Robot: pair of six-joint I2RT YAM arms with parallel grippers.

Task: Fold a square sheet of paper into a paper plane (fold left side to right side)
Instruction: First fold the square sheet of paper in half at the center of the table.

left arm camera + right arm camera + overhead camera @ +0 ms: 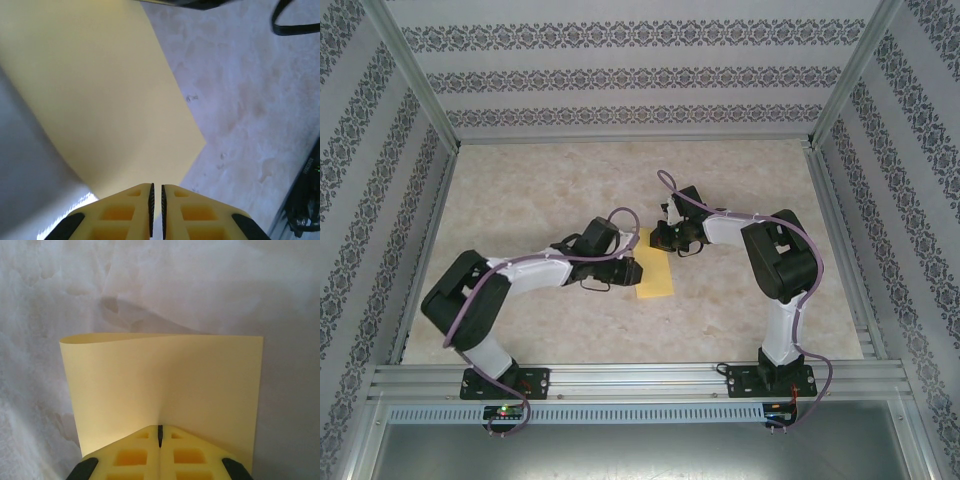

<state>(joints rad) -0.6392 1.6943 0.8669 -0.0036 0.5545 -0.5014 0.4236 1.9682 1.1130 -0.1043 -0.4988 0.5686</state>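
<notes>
I have my left tool [156, 210] still closing and my right tool [160, 436] pinched shut on the square sheet of paper [165, 385], which bows up straight ahead of both, and I'd carry the left tool's edge rightward.

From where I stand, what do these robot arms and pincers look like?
The left arm and right arm are black with white sections, each trailing a looping lilac cable. Their fingers are yellow, with square recesses and black ribbed pads.

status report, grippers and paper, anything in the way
Left gripper still closing near the square sheet of paper. Right gripper shut on it. Sheet bowed over, not yet creased flat. Nothing in the way.
</notes>
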